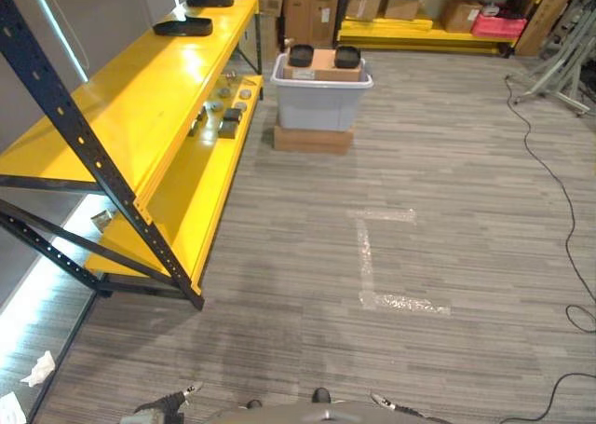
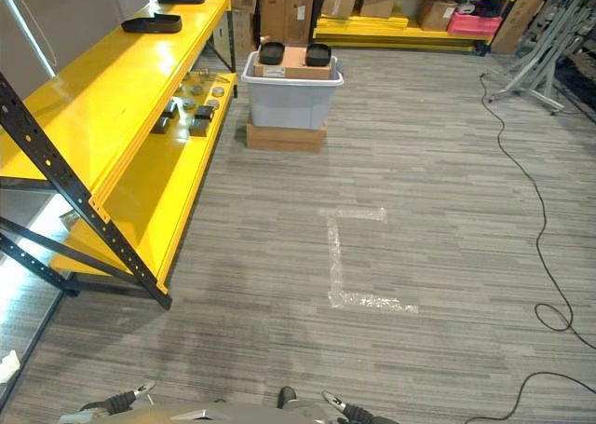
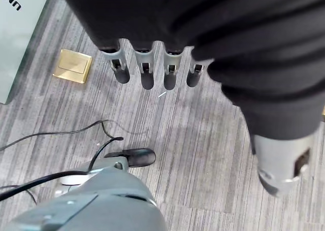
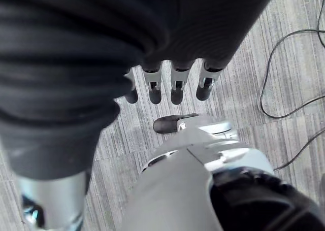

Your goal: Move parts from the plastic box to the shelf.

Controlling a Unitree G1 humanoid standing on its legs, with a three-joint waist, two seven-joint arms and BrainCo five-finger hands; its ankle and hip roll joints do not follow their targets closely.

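We take the grey plastic box (image 1: 320,102) as our landmark: a smooth-walled tub with a rolled rim, standing on a flat brown cardboard slab (image 1: 313,139) on the striped grey carpet floor (image 1: 447,210). A cardboard carton (image 1: 322,65) lies across its top, with two black round-cornered trays (image 1: 301,55) resting on it, one at each end.

Just to the left of the box runs the yellow shelf (image 1: 140,98), glossy flat boards on a dark perforated steel frame (image 1: 84,154). Its lower board carries a cluster of small grey and dark parts (image 1: 223,112), discs and blocks, near the end closest to the box. Two more black trays (image 1: 196,25) sit on the upper board.

In front of the box the carpet lies open, marked by a squared C of pale worn tape (image 1: 372,266).

Our left hand (image 3: 147,71) and right hand (image 4: 167,86) both hang low, well short of the box, fingers straight and relaxed, holding nothing.
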